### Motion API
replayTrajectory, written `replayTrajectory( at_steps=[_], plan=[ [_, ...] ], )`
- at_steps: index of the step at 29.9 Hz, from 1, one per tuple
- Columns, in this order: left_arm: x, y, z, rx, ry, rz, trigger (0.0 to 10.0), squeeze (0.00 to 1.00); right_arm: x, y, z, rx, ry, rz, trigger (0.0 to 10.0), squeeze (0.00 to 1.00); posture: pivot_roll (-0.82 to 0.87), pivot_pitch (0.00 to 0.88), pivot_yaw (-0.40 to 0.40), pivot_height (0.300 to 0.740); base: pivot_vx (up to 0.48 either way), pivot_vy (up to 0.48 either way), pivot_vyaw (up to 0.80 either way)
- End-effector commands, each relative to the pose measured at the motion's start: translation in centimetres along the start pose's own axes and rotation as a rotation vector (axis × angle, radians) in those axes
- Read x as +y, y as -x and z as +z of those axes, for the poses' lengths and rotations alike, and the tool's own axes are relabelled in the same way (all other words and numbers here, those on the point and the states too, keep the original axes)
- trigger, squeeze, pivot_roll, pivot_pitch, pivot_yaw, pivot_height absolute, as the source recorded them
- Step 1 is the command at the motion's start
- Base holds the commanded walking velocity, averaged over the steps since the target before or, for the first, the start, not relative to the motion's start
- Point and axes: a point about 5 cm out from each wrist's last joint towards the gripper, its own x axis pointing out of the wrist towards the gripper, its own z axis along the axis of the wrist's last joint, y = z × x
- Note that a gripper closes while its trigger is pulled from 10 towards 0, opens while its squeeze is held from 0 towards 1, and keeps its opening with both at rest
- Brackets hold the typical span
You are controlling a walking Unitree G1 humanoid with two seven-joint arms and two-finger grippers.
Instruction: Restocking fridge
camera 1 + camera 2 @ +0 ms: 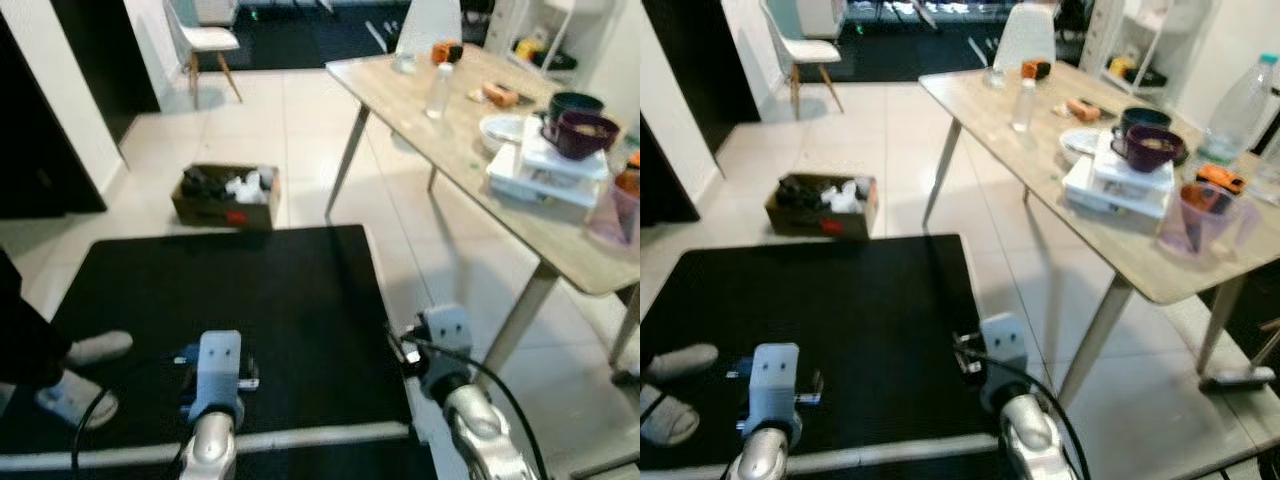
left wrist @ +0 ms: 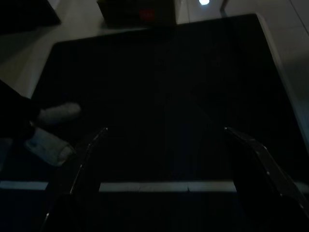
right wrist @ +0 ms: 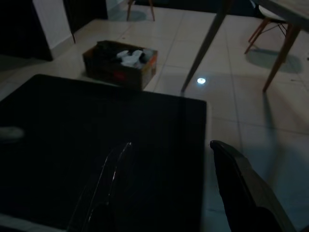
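A cardboard box point(image 1: 226, 196) with several packed goods sits on the tiled floor beyond a black mat point(image 1: 250, 300). On the wooden table point(image 1: 400, 100) to my right stand a clear bottle point(image 1: 439, 90), a purple bowl point(image 1: 580, 135) on white containers point(image 1: 545, 175), and a large water bottle point(image 1: 1237, 110). Both arms are held low over the near end of the mat. My left gripper point(image 2: 169, 154) is open with nothing between its fingers. My right gripper point(image 3: 169, 174) is open too, near the mat's right edge.
A person's feet in white socks point(image 1: 85, 375) stand on the mat's left edge. A white chair point(image 1: 200, 40) is at the far left, and a purple jug point(image 1: 1202, 215) sits near the table's front edge. Slanted table legs point(image 1: 345, 165) reach the floor close to the mat.
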Motion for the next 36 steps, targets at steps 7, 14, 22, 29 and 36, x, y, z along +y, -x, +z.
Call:
replayTrajectory(
  at_steps=[7, 14, 22, 29, 36],
  plan=[
    [-0.32, 0.20, -0.38, 0.015, 0.004, -0.008, 10.0, 0.00, -0.01, 0.27, -0.58, 0.024, -0.011, -0.007, 10.0, 0.00, -0.09, 0.116, 0.020, 0.710, 0.394, -0.271, 0.00],
    [-0.34, 0.25, -0.41, 0.016, 0.003, -0.010, 10.0, 0.00, 0.02, 0.26, -0.58, 0.024, -0.012, -0.005, 10.0, 0.00, -0.09, 0.115, 0.020, 0.710, 0.394, -0.270, 0.00],
    [-0.38, 0.26, -0.40, 0.014, -0.002, -0.012, 10.0, 0.00, 0.02, 0.24, -0.56, 0.024, -0.010, -0.004, 10.0, 0.00, -0.09, 0.114, 0.020, 0.710, 0.382, -0.285, 0.00],
    [-0.39, 0.23, -0.42, 0.013, -0.004, -0.014, 10.0, 0.00, 0.00, 0.17, -0.55, 0.023, -0.009, -0.002, 10.0, 0.00, -0.09, 0.110, 0.018, 0.710, 0.136, -0.395, 0.00],
    [-0.50, 0.27, -0.46, 0.018, 0.005, -0.014, 10.0, 0.00, -0.04, 0.15, -0.55, 0.023, -0.008, -0.001, 10.0, 0.00, -0.08, 0.109, 0.019, 0.710, 0.000, -0.464, 0.00]
  ],
)
